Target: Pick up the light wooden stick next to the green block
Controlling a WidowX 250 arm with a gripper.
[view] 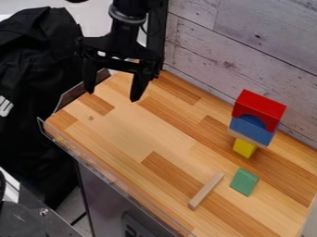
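Black gripper (112, 96), open above tabletop (123, 134) with one block stack (250, 129), one green block (244, 182), one wooden stick (206, 190)

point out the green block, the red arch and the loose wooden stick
green block (244, 182): camera view, middle of its top face
red arch (259, 106): camera view, its upper part
wooden stick (206, 190): camera view, middle of its length

Matte black arm, grey ring
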